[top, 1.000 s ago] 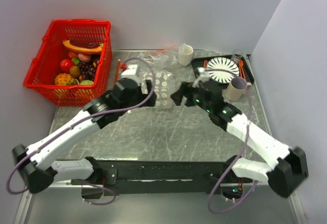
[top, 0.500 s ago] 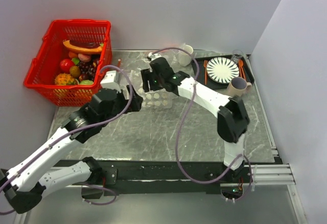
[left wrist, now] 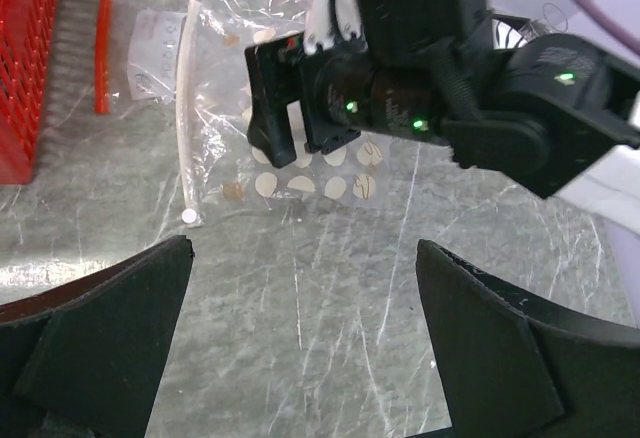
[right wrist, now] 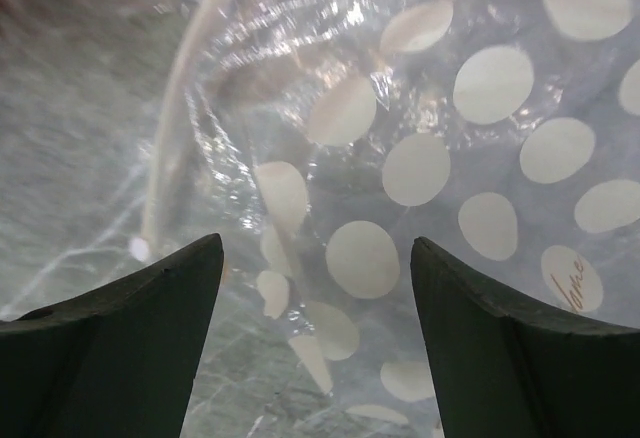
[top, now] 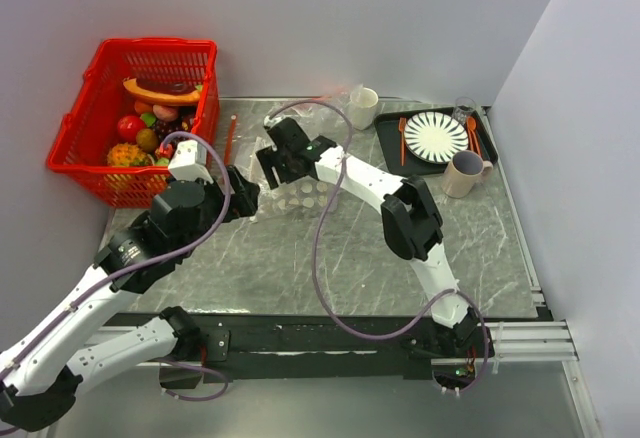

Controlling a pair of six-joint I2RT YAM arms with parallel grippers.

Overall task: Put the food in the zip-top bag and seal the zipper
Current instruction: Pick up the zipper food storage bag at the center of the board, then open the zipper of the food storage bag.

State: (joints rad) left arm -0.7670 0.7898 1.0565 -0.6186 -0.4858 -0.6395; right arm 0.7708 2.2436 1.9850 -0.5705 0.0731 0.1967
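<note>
The zip-top bag (top: 305, 193) is clear plastic with white dots, lying flat on the grey table; it also shows in the left wrist view (left wrist: 300, 173) and the right wrist view (right wrist: 420, 158). A whitish zipper strip (left wrist: 185, 108) runs along its left edge. The toy food (top: 150, 138) lies in the red basket (top: 75, 163). My right gripper (top: 272, 165) is open and empty, low over the bag's left part (right wrist: 315, 248). My left gripper (top: 243, 190) is open and empty, just near-left of the bag, over bare table (left wrist: 305, 258).
An orange-red strip (top: 230, 138) lies between basket and bag. Crumpled clear plastic (top: 330, 108) and a white cup (top: 362, 108) stand at the back. A black tray (top: 392, 146) with a striped plate (top: 435, 136), plus a mug (top: 462, 173), sit at the right.
My right arm has swung left across the table and its gripper now hangs over the bag's left part. My left gripper has drawn back to the left, off the bag.
</note>
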